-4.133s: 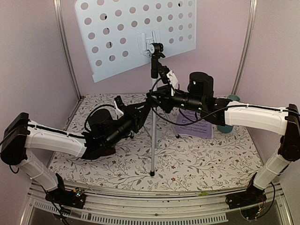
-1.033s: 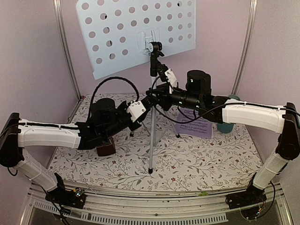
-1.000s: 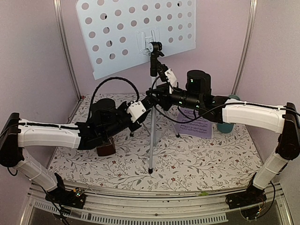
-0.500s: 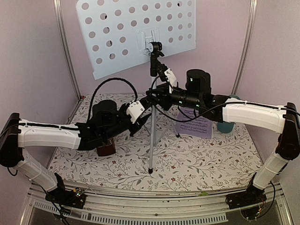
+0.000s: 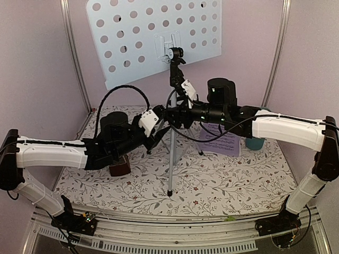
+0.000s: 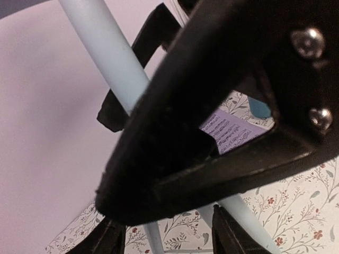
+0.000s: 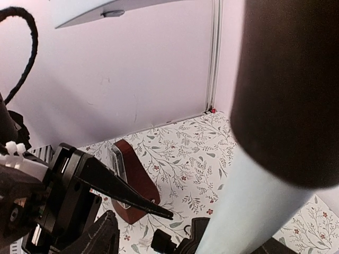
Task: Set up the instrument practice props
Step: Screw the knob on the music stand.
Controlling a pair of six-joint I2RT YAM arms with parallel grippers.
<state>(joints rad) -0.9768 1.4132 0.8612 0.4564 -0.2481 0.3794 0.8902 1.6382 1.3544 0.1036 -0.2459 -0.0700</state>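
Note:
The music stand (image 5: 170, 159) stands upright on its silver tripod legs in the middle of the floral cloth. Its pale-blue perforated desk (image 5: 132, 42) tilts high at the back. My left gripper (image 5: 161, 127) is at the pole from the left, open; in the left wrist view (image 6: 169, 241) the thin tubes run through the gap. My right gripper (image 5: 173, 114) is at the pole from the right, open, with the pale pole (image 7: 254, 211) next to its right finger. The sheet-music pages (image 5: 220, 141) lie flat behind the right arm. The red-brown metronome (image 5: 121, 165) stands under the left arm.
A teal cup (image 5: 258, 143) stands at the back right beside the pages. Lilac walls and metal corner posts (image 5: 74, 58) close in the cloth-covered table (image 5: 233, 185). A black cable (image 5: 114, 98) loops above the left arm.
Both grippers have opened off the stand's pole, the right one in the last half second. The left arm has drawn back slightly to the left. The stand stays upright.

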